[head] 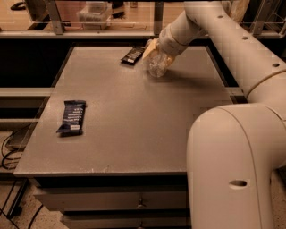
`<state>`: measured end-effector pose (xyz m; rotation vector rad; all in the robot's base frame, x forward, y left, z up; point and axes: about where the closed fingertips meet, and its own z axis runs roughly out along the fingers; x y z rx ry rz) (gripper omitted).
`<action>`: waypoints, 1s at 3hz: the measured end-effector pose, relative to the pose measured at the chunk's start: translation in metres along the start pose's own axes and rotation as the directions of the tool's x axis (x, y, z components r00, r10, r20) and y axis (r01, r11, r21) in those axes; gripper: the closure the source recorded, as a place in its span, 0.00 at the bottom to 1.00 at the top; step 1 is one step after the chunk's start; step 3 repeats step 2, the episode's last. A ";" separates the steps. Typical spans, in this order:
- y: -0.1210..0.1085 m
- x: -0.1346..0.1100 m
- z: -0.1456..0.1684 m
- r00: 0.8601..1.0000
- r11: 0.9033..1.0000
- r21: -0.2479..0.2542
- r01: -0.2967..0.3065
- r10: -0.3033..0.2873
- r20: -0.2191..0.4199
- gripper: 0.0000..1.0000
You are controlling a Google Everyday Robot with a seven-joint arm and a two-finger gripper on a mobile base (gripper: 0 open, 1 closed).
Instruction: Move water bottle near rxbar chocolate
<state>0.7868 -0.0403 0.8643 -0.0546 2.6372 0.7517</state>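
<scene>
The water bottle (157, 65) is a clear crinkly plastic bottle at the far middle of the grey table (134, 116). My gripper (152, 51) is letting go of the water bottle, with pale yellow fingers (150, 48) around its upper part. The rxbar chocolate (132, 55), a flat black bar with white lettering, lies at the far edge just left of the bottle, a short gap apart. My white arm reaches in from the upper right.
A dark navy-blue wrapped bar (72, 117) with white text lies at the table's left side. My large white arm base (232, 170) fills the lower right. A rail and shelf with a clear container (94, 12) run behind the table.
</scene>
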 end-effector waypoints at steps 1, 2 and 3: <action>0.015 -0.006 -0.003 1.000 0.999 -0.040 0.016 -0.015 0.006 0.00; 0.016 -0.006 -0.003 1.000 0.999 -0.041 0.016 -0.016 0.007 0.00; 0.016 -0.006 -0.003 1.000 0.999 -0.041 0.016 -0.016 0.007 0.00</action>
